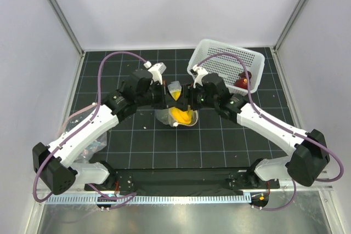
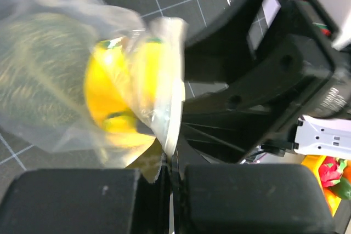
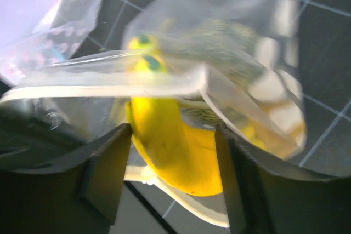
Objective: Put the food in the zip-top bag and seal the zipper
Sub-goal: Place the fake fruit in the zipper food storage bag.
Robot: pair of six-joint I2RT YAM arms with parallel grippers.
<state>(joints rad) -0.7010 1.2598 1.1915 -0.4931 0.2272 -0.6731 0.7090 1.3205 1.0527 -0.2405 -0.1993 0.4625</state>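
Observation:
The clear zip-top bag hangs at the middle of the mat between both grippers. My left gripper is shut on the bag's mouth edge, pinching the pale zipper strip. The yellow banana and the grey-green melon show through the film. My right gripper reaches into the bag's mouth, its fingers open on both sides of the banana. The zipper strip stands open above them, with the melon behind. Dark-red fruit lies in the basket.
The white perforated basket stands at the back right, close behind the right arm. A crumpled piece of clear plastic lies under the left arm. Frame posts and pale walls bound the mat on three sides.

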